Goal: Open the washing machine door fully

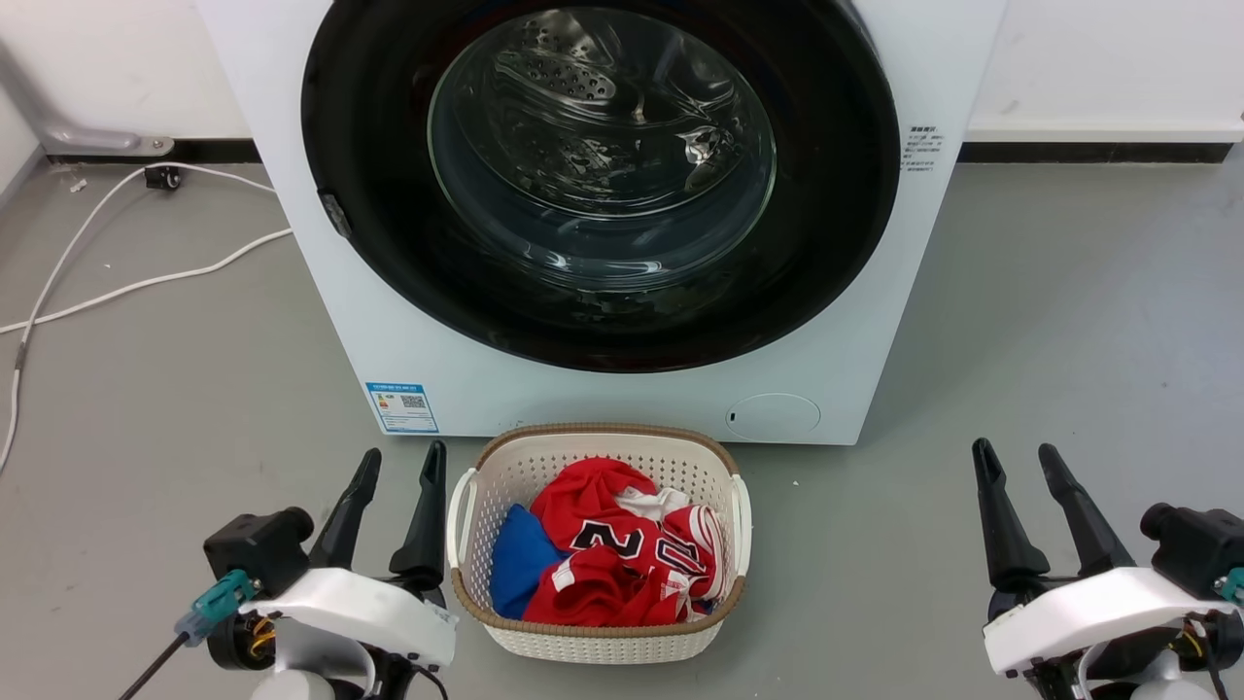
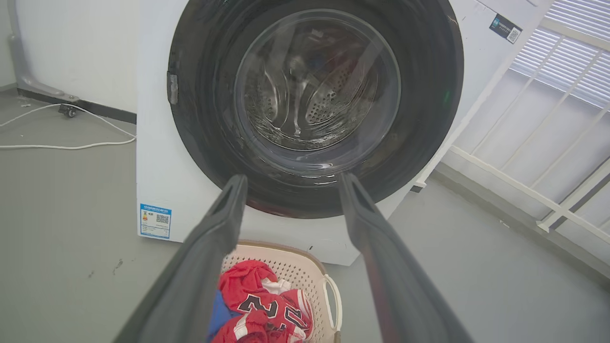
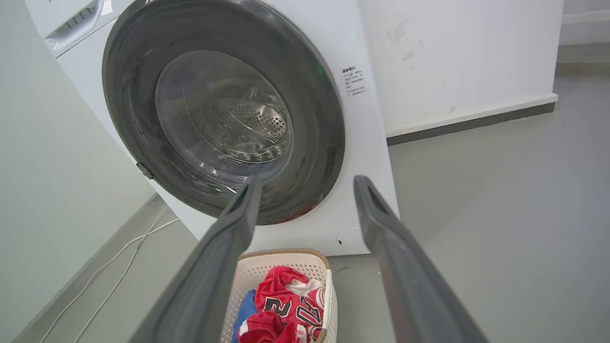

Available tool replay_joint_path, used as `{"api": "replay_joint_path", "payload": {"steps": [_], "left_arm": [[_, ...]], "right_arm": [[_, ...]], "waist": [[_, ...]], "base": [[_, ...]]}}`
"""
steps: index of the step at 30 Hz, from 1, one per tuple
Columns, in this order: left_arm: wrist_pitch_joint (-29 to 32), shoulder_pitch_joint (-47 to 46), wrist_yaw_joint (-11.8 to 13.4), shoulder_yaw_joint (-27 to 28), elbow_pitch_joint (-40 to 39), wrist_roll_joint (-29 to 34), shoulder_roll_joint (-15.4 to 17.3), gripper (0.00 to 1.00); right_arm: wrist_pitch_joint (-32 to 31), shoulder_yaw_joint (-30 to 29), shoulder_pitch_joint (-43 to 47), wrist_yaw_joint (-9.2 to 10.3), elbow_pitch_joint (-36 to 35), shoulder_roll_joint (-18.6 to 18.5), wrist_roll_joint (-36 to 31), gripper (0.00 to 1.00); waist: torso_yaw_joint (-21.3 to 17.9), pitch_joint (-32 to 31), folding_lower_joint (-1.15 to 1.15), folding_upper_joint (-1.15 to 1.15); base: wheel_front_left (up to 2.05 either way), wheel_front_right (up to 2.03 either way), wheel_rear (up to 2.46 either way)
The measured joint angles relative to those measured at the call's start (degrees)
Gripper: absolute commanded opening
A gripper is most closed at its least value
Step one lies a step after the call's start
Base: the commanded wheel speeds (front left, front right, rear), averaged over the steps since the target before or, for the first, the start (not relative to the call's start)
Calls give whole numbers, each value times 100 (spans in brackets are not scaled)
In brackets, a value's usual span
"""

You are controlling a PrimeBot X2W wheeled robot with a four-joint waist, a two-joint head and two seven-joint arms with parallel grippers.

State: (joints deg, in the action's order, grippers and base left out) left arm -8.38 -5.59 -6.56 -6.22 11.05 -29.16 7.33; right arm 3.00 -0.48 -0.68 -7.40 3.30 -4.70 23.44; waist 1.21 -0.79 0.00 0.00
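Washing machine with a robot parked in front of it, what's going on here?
Nothing is being handled yet. The washing machine door is shut against the washing machine. The left gripper and right gripper hover low on either side of a laundry basket holding a red jersey, jaws apart, touching nothing.

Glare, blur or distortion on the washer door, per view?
Head view: sharp, small glints on the round glossy black door glass. Left wrist view: washed-out reflections, left gripper's dark fingers soft. Right wrist view: door hazy grey, white washing machine edges lean.
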Motion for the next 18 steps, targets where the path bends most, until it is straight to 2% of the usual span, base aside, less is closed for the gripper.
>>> {"api": "replay_joint_path", "payload": {"steps": [18], "left_arm": [[-248,-44,53,-66,76,946,8,100]], "right_arm": [[158,-44,71,-1,-136,82,-1002,100]], "waist": [[-14,-24,0,0]], "base": [[0,0,0]]}}
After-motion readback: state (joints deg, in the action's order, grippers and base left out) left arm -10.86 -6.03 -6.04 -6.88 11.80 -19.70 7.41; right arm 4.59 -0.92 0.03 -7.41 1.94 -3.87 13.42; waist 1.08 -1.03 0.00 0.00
